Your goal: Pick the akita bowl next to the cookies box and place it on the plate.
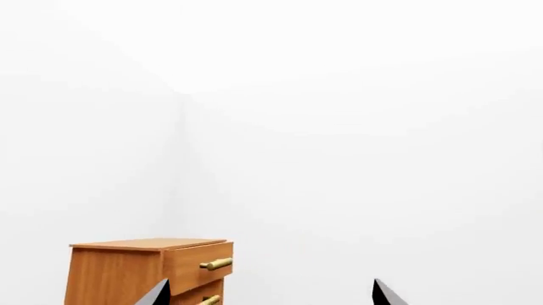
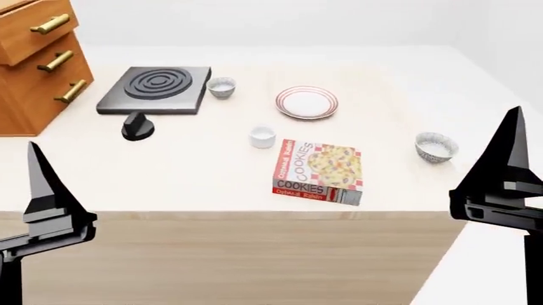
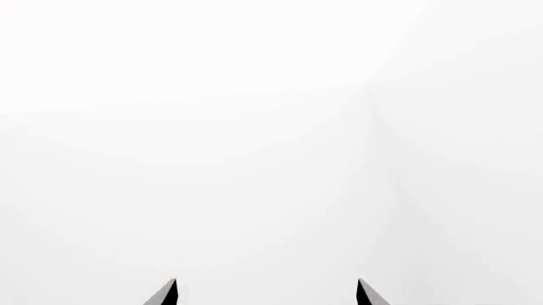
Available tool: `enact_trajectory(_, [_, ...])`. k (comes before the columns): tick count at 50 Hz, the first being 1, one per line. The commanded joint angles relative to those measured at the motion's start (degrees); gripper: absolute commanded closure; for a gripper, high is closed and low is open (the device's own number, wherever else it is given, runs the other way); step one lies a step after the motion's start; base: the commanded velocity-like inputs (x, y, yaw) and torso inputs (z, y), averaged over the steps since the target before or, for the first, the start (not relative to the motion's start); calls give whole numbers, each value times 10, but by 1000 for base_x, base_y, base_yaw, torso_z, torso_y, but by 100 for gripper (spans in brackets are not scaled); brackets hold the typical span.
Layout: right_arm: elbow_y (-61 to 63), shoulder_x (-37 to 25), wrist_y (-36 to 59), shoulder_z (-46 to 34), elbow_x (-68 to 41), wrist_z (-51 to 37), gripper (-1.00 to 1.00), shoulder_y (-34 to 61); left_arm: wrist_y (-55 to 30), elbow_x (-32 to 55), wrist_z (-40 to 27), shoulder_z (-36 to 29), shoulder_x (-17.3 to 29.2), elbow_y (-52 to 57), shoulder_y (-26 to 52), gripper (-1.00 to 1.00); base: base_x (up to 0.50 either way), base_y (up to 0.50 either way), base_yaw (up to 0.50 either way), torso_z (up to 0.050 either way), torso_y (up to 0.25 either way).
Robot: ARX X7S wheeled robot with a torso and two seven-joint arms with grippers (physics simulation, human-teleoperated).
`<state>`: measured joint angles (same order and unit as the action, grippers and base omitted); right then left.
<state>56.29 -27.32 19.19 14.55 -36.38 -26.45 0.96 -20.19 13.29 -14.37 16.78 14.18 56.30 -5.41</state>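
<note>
In the head view the red-and-white cookies box (image 2: 318,171) lies flat near the table's front edge. The akita bowl (image 2: 436,147), speckled grey outside and white inside, stands upright just right of it. The plate (image 2: 306,101), white with red rings, sits farther back, behind the box. My left gripper (image 2: 34,159) hangs low at the left, in front of the table edge. My right gripper (image 2: 512,127) hangs at the right, nearer me than the bowl. In the wrist views the left gripper (image 1: 271,293) and the right gripper (image 3: 267,292) are both open and hold nothing.
A second speckled bowl (image 2: 221,87) stands beside a black stove plate (image 2: 157,89) at the back left. A black knob (image 2: 137,126) and a plain white cup (image 2: 262,136) sit mid-table. A wooden drawer cabinet (image 2: 38,57) stands at the far left, and the cabinet (image 1: 149,270) also shows in the left wrist view.
</note>
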Motion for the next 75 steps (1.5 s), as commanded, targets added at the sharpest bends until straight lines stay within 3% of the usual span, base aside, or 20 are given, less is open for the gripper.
enact_trajectory(1, [-5, -3, -5, -2, -4, -3, -100, -1, 1, 1, -5, -4, 5, -1, -1, -100, -82, -500, 0, 0, 0])
enact_trajectory(17, [-7, -8, -7, -9, -2, -8, -100, -1, 1, 5, -13, -5, 11, -1, -2, -100, -39, -500, 0, 0, 0])
enact_trajectory(33, [-5, -19, 0, -15, 3, -19, -100, 2, 4, 6, -19, -10, 17, -4, -3, -100, 11, -10, 0, 0, 0])
enact_trajectory(75, [-6, -35, -9, -27, 16, -28, -100, -6, 8, 15, -34, -16, 31, -6, -7, -100, 491, 18, 0, 0, 0])
